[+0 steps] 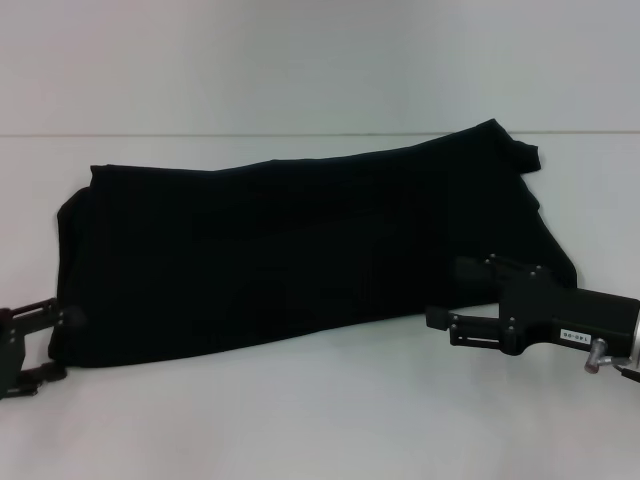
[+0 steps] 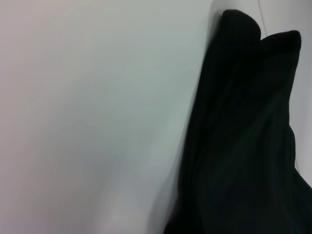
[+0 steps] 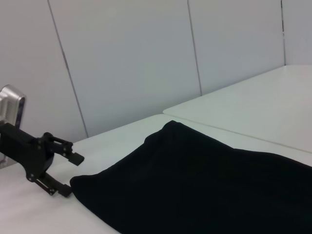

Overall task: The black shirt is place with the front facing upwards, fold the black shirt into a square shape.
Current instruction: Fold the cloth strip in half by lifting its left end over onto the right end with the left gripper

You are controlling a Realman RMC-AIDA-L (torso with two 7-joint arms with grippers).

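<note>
Both sets of jaws are seen parted, and nothing is held between either pair. On the left gripper (image 1: pixel 45 345), two black metal fingers are spread one above the other, their tips right at the near left corner of the black shirt (image 1: pixel 300 265); whether the cloth is actually touched cannot be told. The same gripper (image 3: pixel 66 173) is caught from the right wrist camera, its boxy, screw-studded fingers splayed wide with the shirt's (image 3: pixel 204 185) rounded corner just beside the lower tip. On the right gripper (image 1: pixel 450 295), the fingers are likewise held apart, the upper one lying over the shirt's near right edge, the lower one out over the bare white table (image 1: pixel 300 420). Between the two sets of jaws the shirt is stretched out as a long, soft, matte band of plain black cloth, folded over itself, with gentle ripples across it and a bunched, pointed corner at the far right. No lettering or label is shown on the upturned side. From the left wrist camera, the shirt's (image 2: pixel 243 146) doubled, rounded folds are seen lying on the smooth, faintly glossy table (image 2: pixel 87 122).
</note>
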